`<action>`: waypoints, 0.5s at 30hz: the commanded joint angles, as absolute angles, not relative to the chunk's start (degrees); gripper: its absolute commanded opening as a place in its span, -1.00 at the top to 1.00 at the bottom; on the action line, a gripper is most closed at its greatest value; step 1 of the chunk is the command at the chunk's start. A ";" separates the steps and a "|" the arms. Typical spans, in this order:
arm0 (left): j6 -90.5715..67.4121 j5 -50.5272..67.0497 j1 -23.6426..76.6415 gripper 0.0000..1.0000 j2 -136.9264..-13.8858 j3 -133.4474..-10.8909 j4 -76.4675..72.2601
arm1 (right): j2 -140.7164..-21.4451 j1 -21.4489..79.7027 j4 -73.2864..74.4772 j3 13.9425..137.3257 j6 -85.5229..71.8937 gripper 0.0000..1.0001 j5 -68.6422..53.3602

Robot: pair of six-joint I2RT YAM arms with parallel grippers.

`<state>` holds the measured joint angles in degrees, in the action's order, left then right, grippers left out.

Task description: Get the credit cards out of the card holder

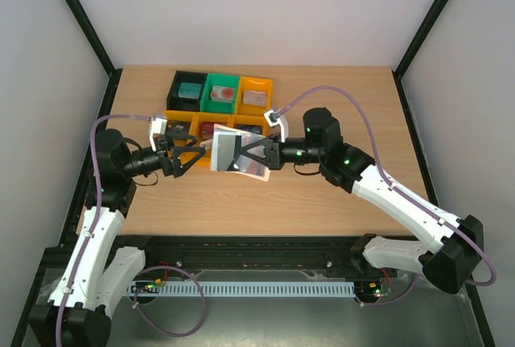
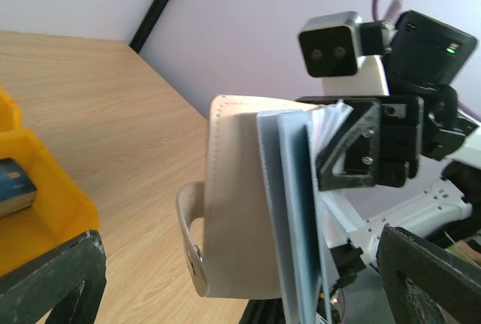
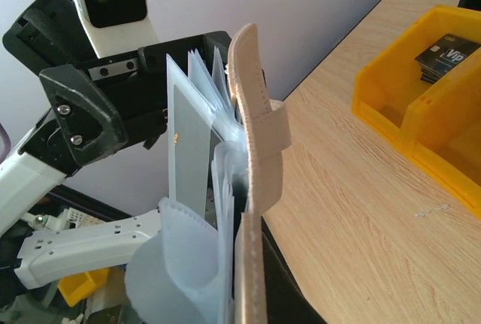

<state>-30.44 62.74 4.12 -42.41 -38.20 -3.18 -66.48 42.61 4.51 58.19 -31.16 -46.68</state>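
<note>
Between left arm [image 1: 121, 162] and right arm [image 1: 346, 158], one card holder [image 1: 233, 154].

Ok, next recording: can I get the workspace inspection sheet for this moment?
Surface: wooden table, with the arms bolted at its near edge.
Job's things: card holder held up in the air above the table, its clear sleeves fanned out. A teal card and a red card lie in the far bins.
Clutter: black, green and orange bins at the far middle, nothing else seen.
Grippers: right tool shut on the card holder. Left tool open beside it, gripping nothing.
Cables: a purple cable loops along each arm, above the table.
Surroundings: white walls and black frame posts.
</note>
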 commanded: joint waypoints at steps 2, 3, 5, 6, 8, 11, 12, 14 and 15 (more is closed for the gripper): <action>-31.61 72.03 3.54 -0.98 -42.31 -40.18 -8.10 | -65.17 42.36 4.17 58.19 -29.45 0.97 -48.66; -31.58 72.13 3.71 -0.98 -42.21 -39.90 -8.38 | -65.09 42.36 3.76 58.09 -29.44 0.97 -49.10; -29.67 70.05 4.78 -0.98 -42.05 -39.04 -7.69 | -65.04 42.36 2.92 57.94 -29.61 0.97 -49.81; -28.76 68.20 5.54 -0.98 -42.20 -38.76 -6.56 | -65.16 42.36 2.75 57.97 -29.62 0.97 -49.93; -29.07 66.46 7.89 -0.98 -42.52 -37.75 -8.02 | -65.58 42.36 2.56 58.25 -29.50 0.97 -50.08; -29.58 63.55 9.62 -0.99 -43.35 -37.36 -9.04 | -65.91 42.36 1.99 58.21 -29.60 0.97 -51.18; -29.61 62.44 9.98 -0.98 -43.64 -37.23 -9.06 | -65.92 42.36 1.56 58.01 -29.80 0.97 -51.69; -29.93 61.24 11.43 -0.98 -44.43 -36.58 -10.61 | -65.79 42.36 0.34 57.58 -30.34 0.97 -52.49; -30.82 61.14 12.28 -0.98 -44.70 -36.07 -11.69 | -65.75 42.36 -0.50 57.44 -30.67 0.97 -52.84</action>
<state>-30.37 63.94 10.37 -43.62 -37.91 -7.53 -66.48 42.61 4.01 58.11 -30.04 -49.89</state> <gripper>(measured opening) 0.992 0.054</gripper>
